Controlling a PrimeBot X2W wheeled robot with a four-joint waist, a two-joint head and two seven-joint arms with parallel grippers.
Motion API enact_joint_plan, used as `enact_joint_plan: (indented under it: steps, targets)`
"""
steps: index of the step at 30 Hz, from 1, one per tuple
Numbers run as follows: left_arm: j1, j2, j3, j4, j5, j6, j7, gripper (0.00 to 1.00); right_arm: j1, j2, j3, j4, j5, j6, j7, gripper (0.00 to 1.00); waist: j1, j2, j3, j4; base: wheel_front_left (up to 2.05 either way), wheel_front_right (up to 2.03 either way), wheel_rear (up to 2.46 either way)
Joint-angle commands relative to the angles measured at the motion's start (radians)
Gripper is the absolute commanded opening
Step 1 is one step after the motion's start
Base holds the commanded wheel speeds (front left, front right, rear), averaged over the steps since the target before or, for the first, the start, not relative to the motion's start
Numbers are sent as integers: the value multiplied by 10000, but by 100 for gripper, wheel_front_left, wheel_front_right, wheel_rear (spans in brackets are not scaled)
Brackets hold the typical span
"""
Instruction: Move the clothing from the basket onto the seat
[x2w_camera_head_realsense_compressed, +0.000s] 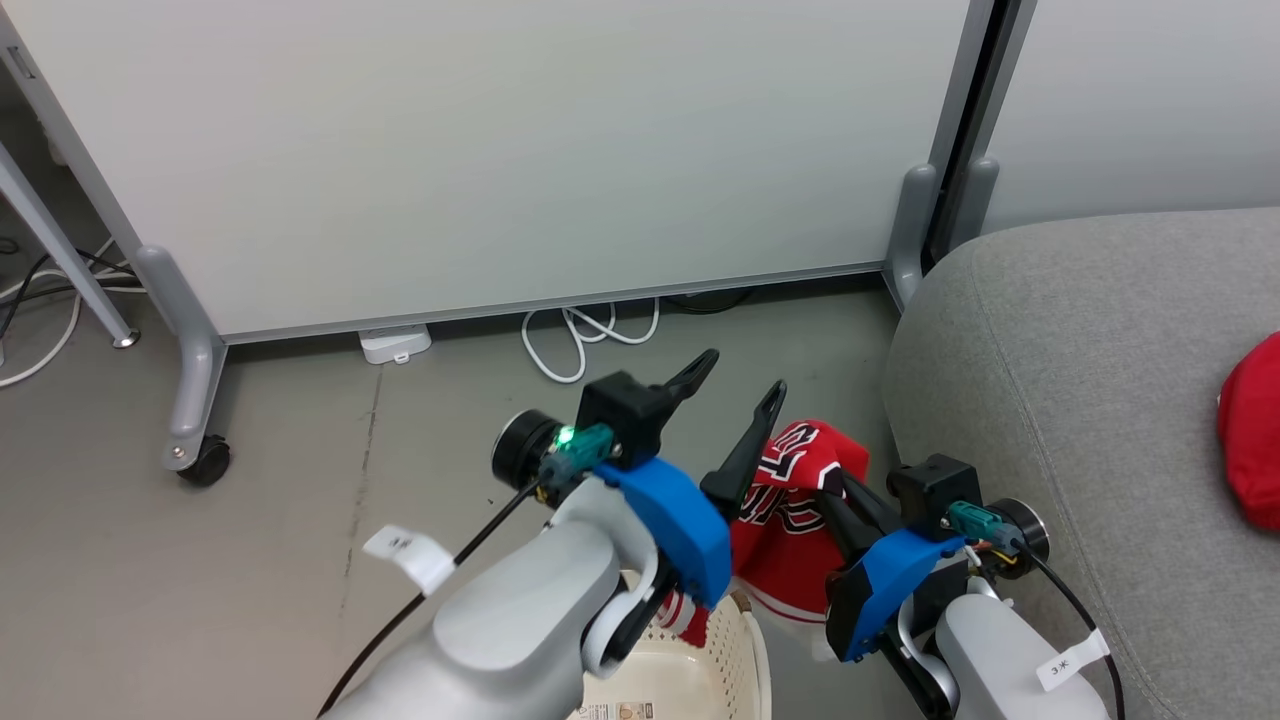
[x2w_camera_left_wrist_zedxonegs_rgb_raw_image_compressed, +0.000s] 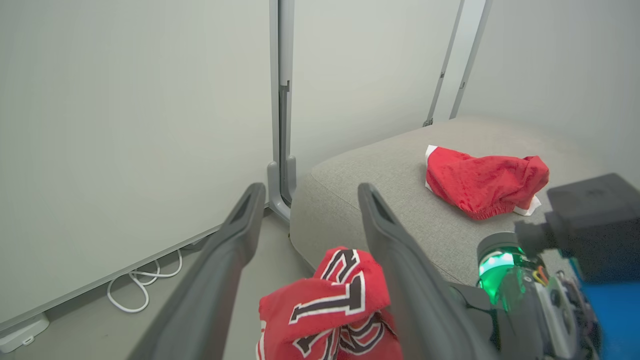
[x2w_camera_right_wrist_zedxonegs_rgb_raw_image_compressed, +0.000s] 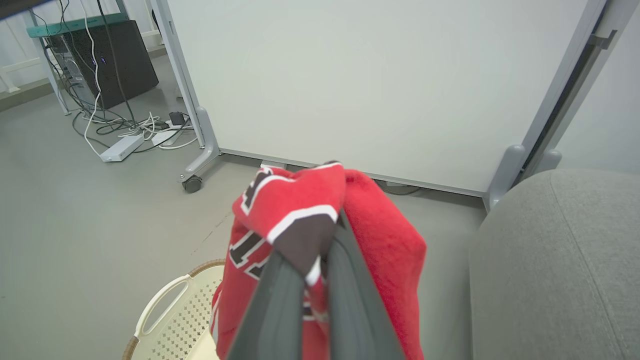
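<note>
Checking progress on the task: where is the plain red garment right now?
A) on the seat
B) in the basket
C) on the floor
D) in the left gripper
A: the plain red garment lies crumpled on top of the grey seat.

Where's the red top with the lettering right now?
Near the middle of the head view, the lettered garment hangs pinched in the right gripper, over the basket and just left of the grey seat.
</note>
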Motion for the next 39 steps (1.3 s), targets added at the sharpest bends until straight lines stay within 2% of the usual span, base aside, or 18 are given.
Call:
enact_joint_plan:
  steps: [1,5,9,18,29,39]
  targets:
    - [451,199,408,-298,484,-73,-42,100,150,-37,-86,-133,-81,5,-50,0,0,-1,17,24,0,0,0]
    - [1464,451,1530,-1220,1713,-204,-44,100,257,-74,-249,-327,-166,5,-50,0,0,-1,59,74,0,0,0]
    - [2545,618,2610,-2016,2890,-512,-45,100,365,-81,-348,-456,-230,5,-51,0,0,-1,84,91,0,0,0]
    - [4598,600,4580,-3072,4955,-1075,-47,100,481,-97,-468,-613,-316,5,-51,0,0,-1,64,78,0,0,0]
    - [5852,296,5935,-3306,6111,-1492,-47,100,618,-82,-478,-800,-275,5,-4,0,0,-1,65,51,0,0,0]
    - [5986,61,6284,-3229,6444,-1589,-46,100,674,-115,-561,-906,-358,5,43,0,0,-1,108,-47,0,0,0]
